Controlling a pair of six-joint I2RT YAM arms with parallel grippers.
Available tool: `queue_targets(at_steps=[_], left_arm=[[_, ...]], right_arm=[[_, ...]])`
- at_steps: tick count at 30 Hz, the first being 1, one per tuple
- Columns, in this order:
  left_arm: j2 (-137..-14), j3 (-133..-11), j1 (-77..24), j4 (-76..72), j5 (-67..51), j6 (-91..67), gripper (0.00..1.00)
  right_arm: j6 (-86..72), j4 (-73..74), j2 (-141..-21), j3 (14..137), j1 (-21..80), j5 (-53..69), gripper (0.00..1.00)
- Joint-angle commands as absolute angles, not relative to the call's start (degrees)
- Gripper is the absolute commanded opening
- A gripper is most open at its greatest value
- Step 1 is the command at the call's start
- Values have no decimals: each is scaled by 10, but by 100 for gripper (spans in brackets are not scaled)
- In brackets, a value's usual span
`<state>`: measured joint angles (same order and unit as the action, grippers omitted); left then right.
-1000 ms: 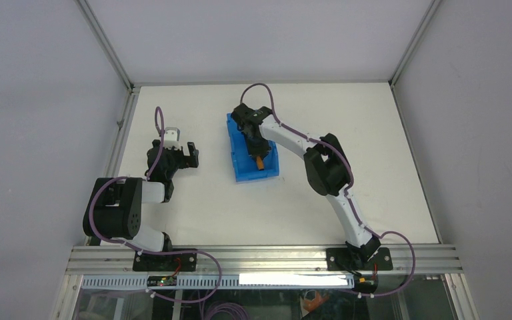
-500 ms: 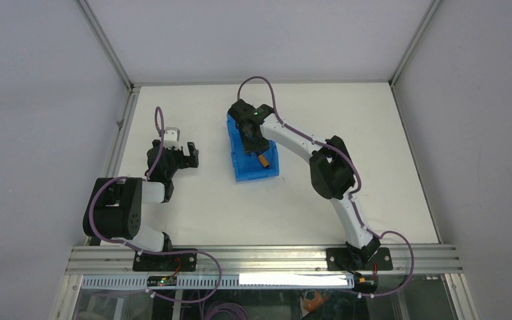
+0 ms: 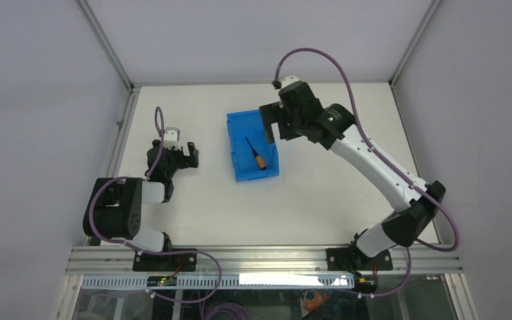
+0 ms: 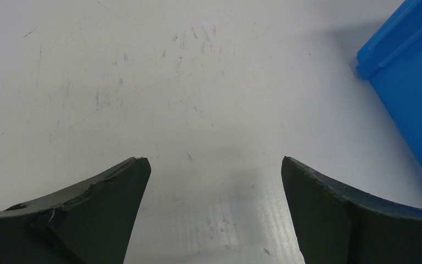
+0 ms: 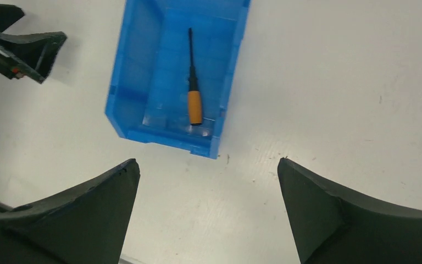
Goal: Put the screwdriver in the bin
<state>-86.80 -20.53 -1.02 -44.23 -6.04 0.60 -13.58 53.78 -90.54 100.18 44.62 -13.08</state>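
The bright blue bin (image 3: pixel 233 153) stands on the white table, left of centre. Flat on its ribbed floor lies the screwdriver (image 3: pixel 257 156), orange handle toward the near end, with nothing touching it. My right gripper (image 3: pixel 271 128) hangs open and empty, raised above the bin's far right corner. In the right wrist view the bin (image 5: pixel 143 82) and the screwdriver (image 5: pixel 194 104) lie well below, beyond my right gripper (image 5: pixel 207 165). My left gripper (image 3: pixel 185 155) rests open and empty near the table, left of the bin. The left wrist view shows my left gripper (image 4: pixel 214 162) over bare table.
A corner of the bin (image 4: pixel 412 82) shows at the right edge of the left wrist view. The table top is white and scuffed, with metal frame rails along its left, far and right edges and grey walls behind them.
My right gripper has opened and let go of the screwdriver, which now lies in the bin. The right arm has risen and swung back to the right. The left arm has not moved.
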Motion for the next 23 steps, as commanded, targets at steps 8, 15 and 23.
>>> queue_targets(at_steps=[8,15,23], left_arm=[[-866,-214,-5,-479,-67,1,99],[-866,-214,-5,-479,-67,1,99],[-866,-214,-5,-479,-67,1,99]], right_arm=[[-139,304,-660,585,283,-109,99],[-169,218,-599,424,241,-157,99],[-165,177,-609,393,241,-183,99]])
